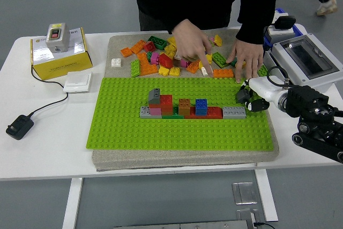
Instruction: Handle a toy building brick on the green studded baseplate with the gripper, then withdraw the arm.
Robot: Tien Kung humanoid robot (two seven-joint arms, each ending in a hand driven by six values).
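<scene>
The green studded baseplate (182, 132) lies on a beige mat in the middle of the table. A low row of joined bricks (185, 108) stands on it, in grey, red, brown, blue and green. A grey brick (234, 112) ends the row on the right. My right hand (251, 99), white with black fingertips, hovers at the plate's right edge just above and right of that grey brick. Its fingers are curled around a dark grey brick. A person's hand (192, 40) reaches into the loose bricks (161, 57) behind the plate. The person's other hand (246, 57) presses down near the plate's far right corner.
A yellow box with a switch unit (59, 52) and a white switch plate (78, 80) sit at the far left. A black power adapter (19, 125) lies near the left edge. A grey electrical enclosure (305, 57) stands behind my right arm.
</scene>
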